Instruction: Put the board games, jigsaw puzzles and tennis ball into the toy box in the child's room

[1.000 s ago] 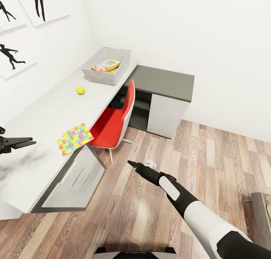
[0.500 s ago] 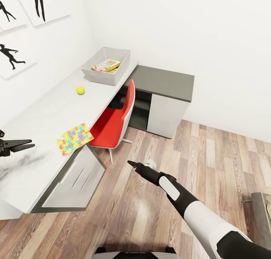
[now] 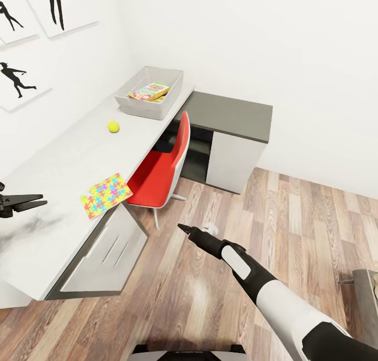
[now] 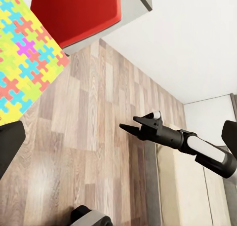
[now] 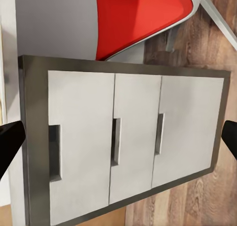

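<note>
Light-grey table (image 3: 68, 156): multicolour jigsaw puzzle (image 3: 106, 195) overhangs edge; yellow-green tennis ball (image 3: 113, 126).

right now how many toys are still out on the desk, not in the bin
2: a tennis ball on the desk just short of the bin, and a jigsaw puzzle at the desk's front edge by the red chair. Others may be hidden.

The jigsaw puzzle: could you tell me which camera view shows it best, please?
The head view: the whole puzzle lies flat at the table edge, overhanging slightly above the drawers. The left wrist view shows its pattern closer but cropped. The right wrist view looks at the drawers and red chair instead.
</note>
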Motion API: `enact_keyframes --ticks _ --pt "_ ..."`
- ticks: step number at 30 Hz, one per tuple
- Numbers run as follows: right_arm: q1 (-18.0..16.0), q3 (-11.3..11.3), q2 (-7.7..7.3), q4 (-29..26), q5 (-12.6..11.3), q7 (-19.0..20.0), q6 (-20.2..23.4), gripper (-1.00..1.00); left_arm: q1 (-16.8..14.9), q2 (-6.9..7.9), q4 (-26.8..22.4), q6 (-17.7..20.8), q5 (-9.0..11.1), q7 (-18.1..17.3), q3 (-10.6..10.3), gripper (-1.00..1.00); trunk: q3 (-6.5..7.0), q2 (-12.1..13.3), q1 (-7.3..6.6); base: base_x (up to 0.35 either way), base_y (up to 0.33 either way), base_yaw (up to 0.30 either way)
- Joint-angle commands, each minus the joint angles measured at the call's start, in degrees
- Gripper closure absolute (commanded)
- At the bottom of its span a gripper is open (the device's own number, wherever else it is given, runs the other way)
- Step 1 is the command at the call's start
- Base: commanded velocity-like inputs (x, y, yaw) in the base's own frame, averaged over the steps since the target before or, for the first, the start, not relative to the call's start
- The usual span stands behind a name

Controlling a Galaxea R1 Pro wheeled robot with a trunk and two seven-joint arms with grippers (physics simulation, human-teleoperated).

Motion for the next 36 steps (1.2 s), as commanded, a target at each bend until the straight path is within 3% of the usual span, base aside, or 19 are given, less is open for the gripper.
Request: enact_keyframes --ticks 1,9,18,36 --pt "-0.05 0.11 0.01 0.03 -0.44 0.06 0.18 -1.00 -0.02 0.05 0.00 0.61 -0.01 -0.24 -0.02 -1.00 -0.07 -0.08 0.03 0.013 0.018 0.000" --pt "-0.05 0.15 0.28 -0.11 -0.45 0.69 0.26 -1.00 -0.02 0.09 0.00 0.67 0.08 -0.46 -0.02 -1.00 -0.07 -0.08 0.03 0.004 0.138 0.000" --pt "-0.05 0.13 0.64 -0.25 -0.59 8.36 0.53 -1.00 -0.02 0.11 0.09 0.73 0.18 -0.46 -0.02 -1.00 -0.07 -0.08 0.03 0.000 0.073 0.000" --pt "-0.05 0.11 0.72 -0.23 -0.73 9.56 0.64 -1.00 -0.02 0.10 0.06 1.22 0.83 -0.46 -0.02 -1.00 -0.07 -0.08 0.03 0.000 0.067 0.000"
